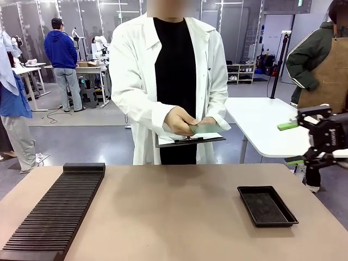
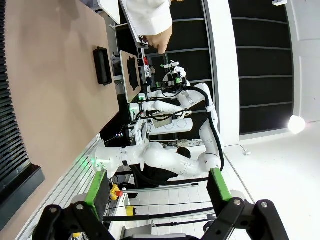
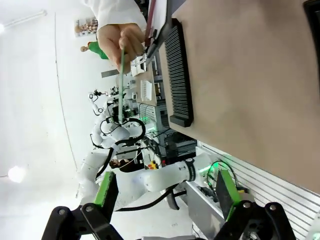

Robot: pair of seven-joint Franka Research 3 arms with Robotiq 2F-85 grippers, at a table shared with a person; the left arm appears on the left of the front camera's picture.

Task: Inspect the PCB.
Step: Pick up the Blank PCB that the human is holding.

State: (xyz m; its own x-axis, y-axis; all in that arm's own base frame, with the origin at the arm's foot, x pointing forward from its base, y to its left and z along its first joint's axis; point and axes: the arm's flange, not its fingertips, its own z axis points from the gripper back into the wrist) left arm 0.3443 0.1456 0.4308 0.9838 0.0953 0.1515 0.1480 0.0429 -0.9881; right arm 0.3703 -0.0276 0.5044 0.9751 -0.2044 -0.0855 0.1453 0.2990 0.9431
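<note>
Black right gripper [image 1: 292, 143] with green-padded fingers [image 1: 287, 126]; white, rounded right arm [image 2: 170, 162] links trailing black cables [image 2: 215, 134]. White long-sleeved lab coat [image 1: 130, 70] over black top [image 1: 174, 60].

Smooth matt tan laminate, by the look, on the tabletop [image 1: 174, 201]. Black plastic with a faint sheen for the tray [image 1: 267, 205]; duller black, closely ribbed, for the slotted rack [image 1: 54, 217]. Thin pale green board for the PCB [image 1: 207, 128]. White cloth for the lab coat [image 1: 128, 76], white paper on the clipboard [image 1: 182, 139]. Matt black bodies and 2 green rubbery-looking pads each on the right gripper [image 1: 293, 143] and left gripper [image 2: 157, 190]; glossy white shell on the arm [image 2: 165, 160].
</note>
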